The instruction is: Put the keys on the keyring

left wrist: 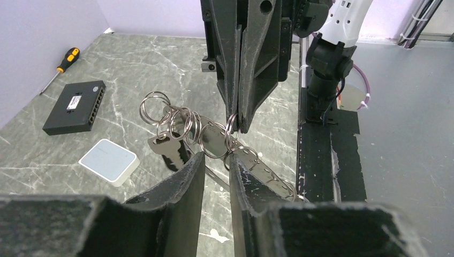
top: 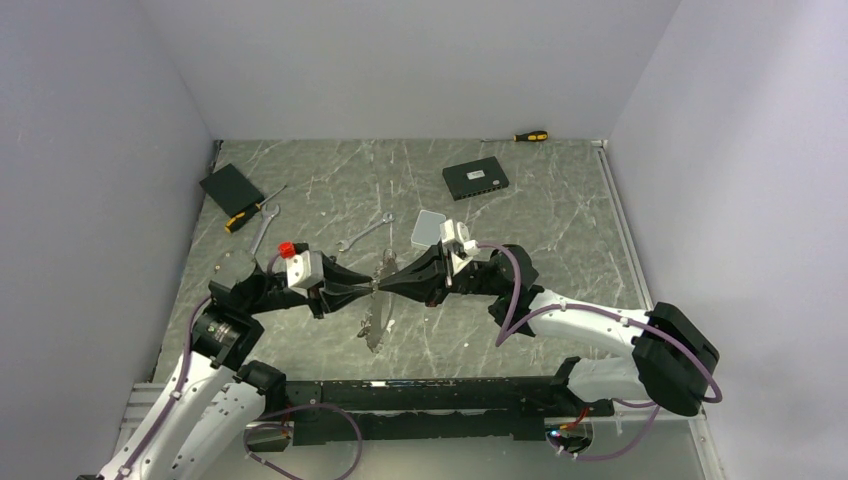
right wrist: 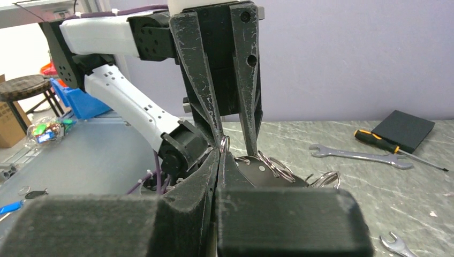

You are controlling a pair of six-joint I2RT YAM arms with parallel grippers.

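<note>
Two arms meet tip to tip above the grey marbled worktop (top: 560, 260), the left arm (top: 215, 335) coming in from one side and the right arm (top: 590, 320) from the other.

Beyond the left fingers (left wrist: 198, 167), toward the back wall, a black pad (top: 231, 187) lies flat. Beyond the right fingers (left wrist: 243, 113) sits a black box (top: 475, 179), well apart from them, and a pale flat box (top: 428, 228) lies nearer to them. A silver wrench (top: 366, 232) lies on the far side of the spot where the fingers meet. A yellow-handled screwdriver (top: 250, 213) lies beside the black pad.

The right fingers are pressed together, pinching one silver ring of the keyring (left wrist: 184, 124), a flat metal plate with split rings along its edge that runs sideways from that pinch. The left fingers stand a narrow gap apart directly opposite, with their tips at the rings. One ring sits at the mouth of that gap, but whether it is clamped cannot be told.

The keys (left wrist: 167, 152) hang from the rings just beneath both pairs of fingers. In the top view the bunch trails toward the near edge.
</note>
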